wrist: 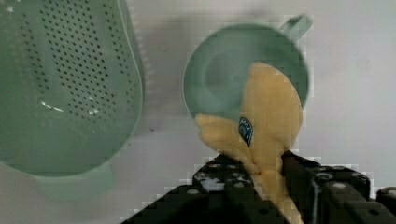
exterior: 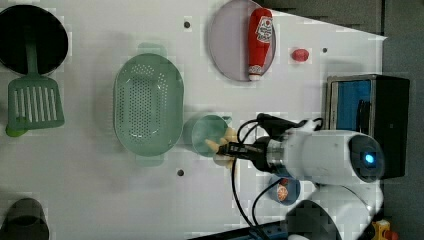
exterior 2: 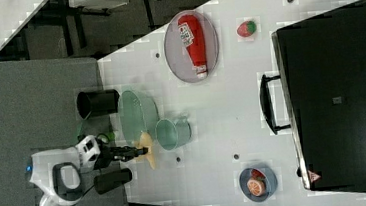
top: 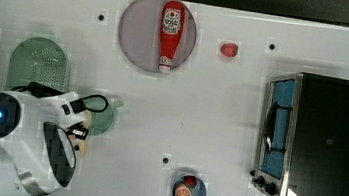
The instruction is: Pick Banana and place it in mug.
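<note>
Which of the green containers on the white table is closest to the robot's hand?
The small round green mug, right beside the hand holding the pale yellow banana; the larger perforated oval green colander lies beyond it.

On the white table: one banana, one green mug, one perforated colander and one grey plate bearing one ketchup bottle. Also counted are one strawberry, one blue bowl with one orange slice, and one toaster oven. The left view adds one slotted green spatula, one black pan and one dark cup.
</note>
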### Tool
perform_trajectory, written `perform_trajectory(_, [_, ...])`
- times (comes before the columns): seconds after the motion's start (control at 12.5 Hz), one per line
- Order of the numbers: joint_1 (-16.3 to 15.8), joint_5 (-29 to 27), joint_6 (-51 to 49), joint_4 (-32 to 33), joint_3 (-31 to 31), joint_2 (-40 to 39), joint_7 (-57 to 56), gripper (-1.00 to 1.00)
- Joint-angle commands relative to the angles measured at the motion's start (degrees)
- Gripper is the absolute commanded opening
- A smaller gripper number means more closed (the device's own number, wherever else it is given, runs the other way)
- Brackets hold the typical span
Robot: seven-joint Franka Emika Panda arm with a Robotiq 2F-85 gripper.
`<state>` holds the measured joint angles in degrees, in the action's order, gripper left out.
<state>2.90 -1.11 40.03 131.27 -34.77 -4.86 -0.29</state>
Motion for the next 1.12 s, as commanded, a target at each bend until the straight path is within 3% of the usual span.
perform_trajectory(0.08, [1.4, 0.4, 3.3, -0.1, 1.8, -2.4, 6.1, -0.42])
perform_trajectory(0.16, [1.4, 0.7, 3.5, 0.0, 2.2, -3.2, 8.4, -0.36])
perform_trajectory(0.24, [1.4, 1.2, 3.9, 0.2, 2.3, -4.0, 10.4, -0.17])
perform_trajectory(0.64, [1.4, 2.6, 7.6, 1.0, 2.7, -5.6, 12.0, 0.95])
perform_trajectory(0.88, [2.1, 2.5, 7.3, -1.1, 4.3, -2.7, 12.0, 1.00])
perform_trajectory(1.12, [3.2, 2.5, -1.8, -5.1, 8.6, 4.7, 11.9, 1.00])
